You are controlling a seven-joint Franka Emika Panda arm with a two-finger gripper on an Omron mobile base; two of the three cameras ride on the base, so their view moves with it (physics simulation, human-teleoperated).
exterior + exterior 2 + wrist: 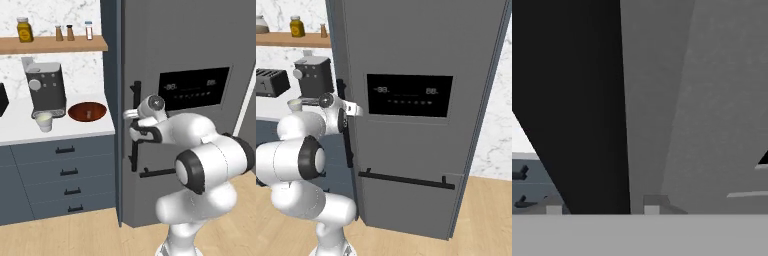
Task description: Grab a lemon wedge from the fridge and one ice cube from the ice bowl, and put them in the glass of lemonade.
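Gripper (134, 125) sits right at the fridge (200, 45) door's vertical black handle (135, 127); jaws straddle it, grasp unconfirmed.

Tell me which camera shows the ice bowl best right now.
The left base view: the ice bowl sits unobstructed on the counter beside the coffee machine. The arm and the fridge crowd the right base view where the bowl would be, and the hand view faces the fridge.
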